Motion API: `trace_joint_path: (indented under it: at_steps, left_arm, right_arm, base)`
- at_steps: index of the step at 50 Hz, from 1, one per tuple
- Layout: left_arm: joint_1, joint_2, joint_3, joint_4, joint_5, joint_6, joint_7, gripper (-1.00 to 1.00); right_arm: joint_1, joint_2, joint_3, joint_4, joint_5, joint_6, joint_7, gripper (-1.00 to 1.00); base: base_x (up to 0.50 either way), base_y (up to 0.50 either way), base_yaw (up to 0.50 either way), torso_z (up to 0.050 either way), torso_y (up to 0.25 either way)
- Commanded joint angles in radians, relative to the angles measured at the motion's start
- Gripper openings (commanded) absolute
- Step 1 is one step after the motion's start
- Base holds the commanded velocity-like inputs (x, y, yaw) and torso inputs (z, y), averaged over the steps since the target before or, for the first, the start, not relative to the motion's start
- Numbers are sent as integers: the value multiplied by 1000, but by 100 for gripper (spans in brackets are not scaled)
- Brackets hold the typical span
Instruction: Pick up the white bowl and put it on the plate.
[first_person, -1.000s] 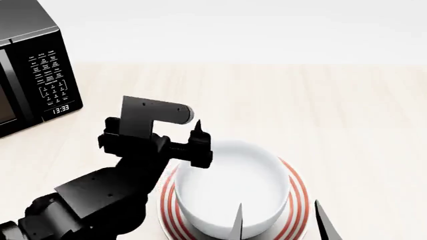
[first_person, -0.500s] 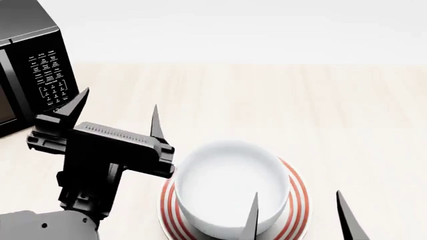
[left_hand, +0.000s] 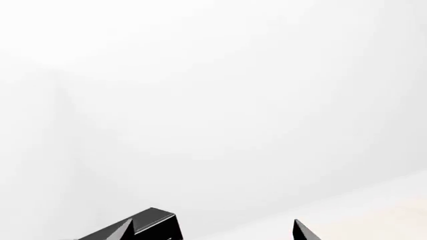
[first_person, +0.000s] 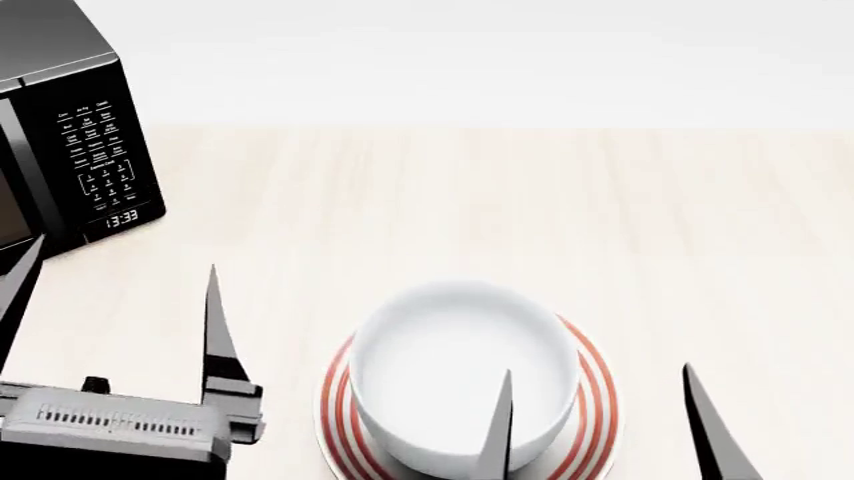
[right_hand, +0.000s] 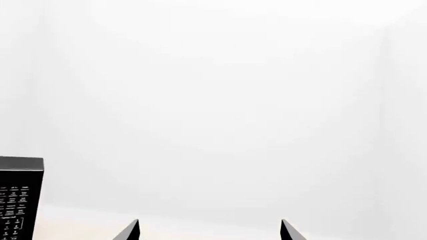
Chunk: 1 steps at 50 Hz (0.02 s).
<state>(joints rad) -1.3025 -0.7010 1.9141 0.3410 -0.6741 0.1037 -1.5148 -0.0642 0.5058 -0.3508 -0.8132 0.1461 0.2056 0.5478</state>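
The left gripper (first_person: 114, 290) is spread wide and empty near the worktop's (first_person: 534, 200) front-left, fingers pointing up. The right gripper (first_person: 597, 395) is likewise wide and empty, near the front edge. The bowl (first_person: 461, 375) sits on the plate (first_person: 598, 385) between them. A microwave (first_person: 67, 130) stands at the back-left corner.
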Motion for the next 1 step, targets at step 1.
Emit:
trace_joint_path:
  at_steps: [1]
  left_arm:
    - [65,-49,-114,162,146,-140,-38,100]
  right_arm:
    - [11,-6,22,-82,-39,51,-11,100]
  base:
    - [0,0,0,0,0]
